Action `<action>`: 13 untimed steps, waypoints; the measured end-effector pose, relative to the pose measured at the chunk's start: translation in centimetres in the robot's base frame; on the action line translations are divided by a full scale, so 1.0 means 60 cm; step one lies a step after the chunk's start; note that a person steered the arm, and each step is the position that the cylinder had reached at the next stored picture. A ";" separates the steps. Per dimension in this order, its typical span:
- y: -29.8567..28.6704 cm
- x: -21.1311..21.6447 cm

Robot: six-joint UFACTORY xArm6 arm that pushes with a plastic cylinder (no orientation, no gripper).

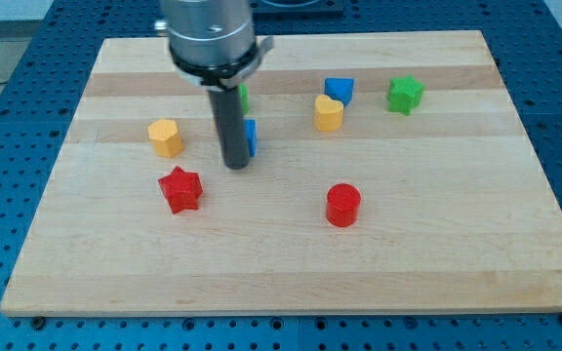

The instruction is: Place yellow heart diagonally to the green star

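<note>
Camera view shows a wooden board (291, 263) on a blue perforated table (8, 58). My tip (236, 166) rests on the board left of centre; the tool is a single rigid rod with no jaws, so no spread or pinch state applies. A blue block (251, 137), shape not discernible, sits just beside the rod at its 2 o'clock, partly hidden. A green block (244, 97) shows only as a sliver behind the rod at 12 o'clock. The yellow heart (328, 113) lies well apart from the tip at 2 o'clock. The green star (405, 95) lies near the heart at its 2 o'clock, not touching. A blue block (339, 90) sits just beside the heart at 1 o'clock. A yellow block (165, 137) lies at the tip's 10 o'clock, a red star (180, 189) at 8 o'clock, and a red cylinder (342, 205) at 4 o'clock.
</note>
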State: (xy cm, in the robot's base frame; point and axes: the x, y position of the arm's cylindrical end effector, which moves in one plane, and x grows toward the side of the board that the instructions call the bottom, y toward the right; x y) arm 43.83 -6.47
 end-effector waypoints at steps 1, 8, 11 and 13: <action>-0.028 -0.045; -0.127 -0.076; -0.086 -0.122; 0.065 -0.136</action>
State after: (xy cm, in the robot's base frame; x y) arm 35.69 -2.56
